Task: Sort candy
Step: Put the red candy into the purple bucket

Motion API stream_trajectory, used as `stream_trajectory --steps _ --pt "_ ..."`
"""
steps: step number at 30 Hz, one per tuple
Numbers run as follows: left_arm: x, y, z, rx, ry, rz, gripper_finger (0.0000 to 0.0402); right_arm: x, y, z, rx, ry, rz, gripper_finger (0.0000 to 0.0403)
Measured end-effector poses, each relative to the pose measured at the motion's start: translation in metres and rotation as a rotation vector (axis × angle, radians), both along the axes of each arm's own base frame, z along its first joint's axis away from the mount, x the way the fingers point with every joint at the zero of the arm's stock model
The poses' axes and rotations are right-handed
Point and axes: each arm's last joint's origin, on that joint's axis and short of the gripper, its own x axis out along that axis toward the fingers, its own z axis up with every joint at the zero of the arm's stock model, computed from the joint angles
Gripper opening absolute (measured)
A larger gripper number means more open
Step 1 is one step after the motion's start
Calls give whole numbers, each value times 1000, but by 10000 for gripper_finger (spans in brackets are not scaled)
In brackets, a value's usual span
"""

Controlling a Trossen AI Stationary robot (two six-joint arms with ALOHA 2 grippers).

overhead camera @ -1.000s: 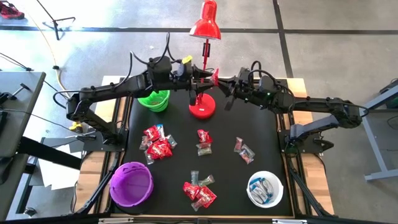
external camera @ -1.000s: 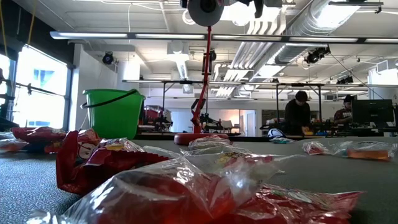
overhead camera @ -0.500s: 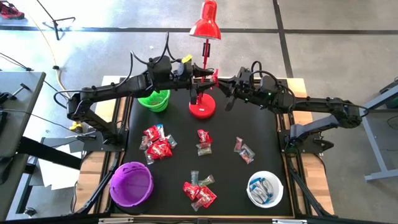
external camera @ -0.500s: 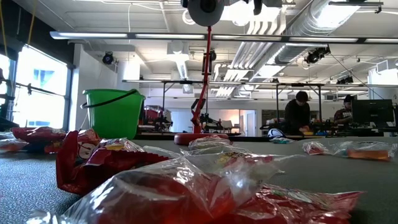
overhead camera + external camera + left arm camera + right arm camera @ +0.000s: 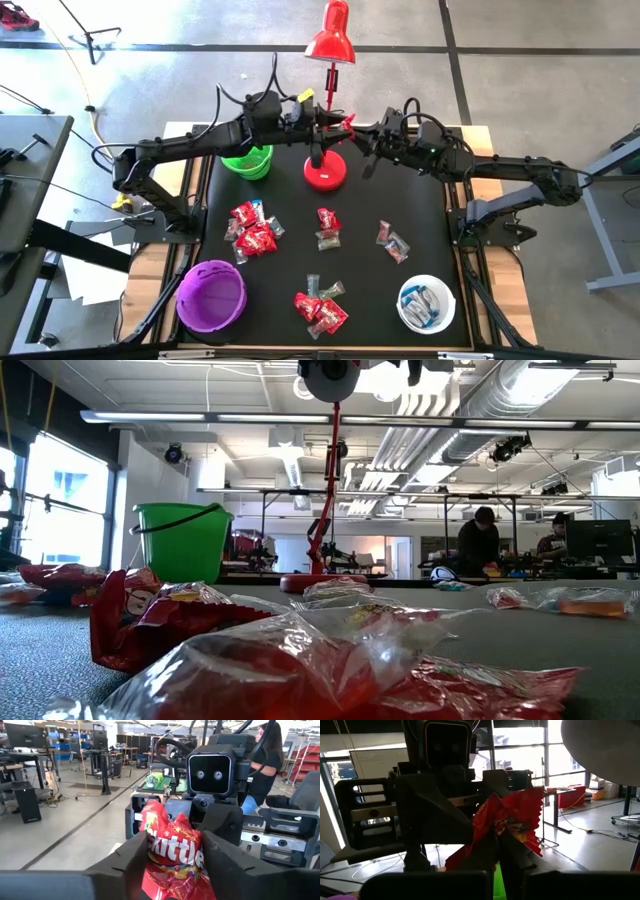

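A red Skittles packet [image 5: 347,122] hangs in the air between both grippers, above the red lamp's base near the table's far edge. My left gripper [image 5: 172,867] comes from the left, its fingers on either side of the packet [image 5: 172,847]. My right gripper [image 5: 495,845] faces it from the right, shut on the same packet [image 5: 515,812]. Other candy lies on the black mat in small heaps [image 5: 252,228], [image 5: 327,228], [image 5: 392,240], [image 5: 320,305], and close to the low camera [image 5: 250,660]. My left gripper holds the red packet's lower half [image 5: 150,855] between its two fingers, coming level from the table's left. The packet stands upright and is lifted clear. My right gripper pinches the crumpled opposite edge [image 5: 487,827] between its shut fingers, coming level from the right; the packet fans out above the fingers.
A red desk lamp stands with its base [image 5: 325,172] below the grippers and its shade [image 5: 332,40] beyond the far edge. A green bowl [image 5: 248,160] sits far left, a purple bowl [image 5: 211,296] near left, and a white bowl [image 5: 427,305] holding blue-and-white candy near right.
My left arm has shifted a little toward the table's right, closer to my right gripper. The right arm and the candy on the mat have stayed where they were.
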Motion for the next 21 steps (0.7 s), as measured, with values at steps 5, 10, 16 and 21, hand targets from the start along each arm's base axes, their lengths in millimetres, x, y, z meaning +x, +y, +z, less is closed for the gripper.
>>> stream_trajectory --steps 5,10,16,21 --pt "0 0 0 7 -2 1 101 0 0 0 1 4 0 7" --pt "0 0 0 8 0 4 69 0 0 -1 3 14 -2 7" --pt "-1 0 0 5 11 5 61 0 0 -2 4 22 -1 7" --pt "-3 -1 0 1 27 5 55 1 0 -3 5 29 1 7"
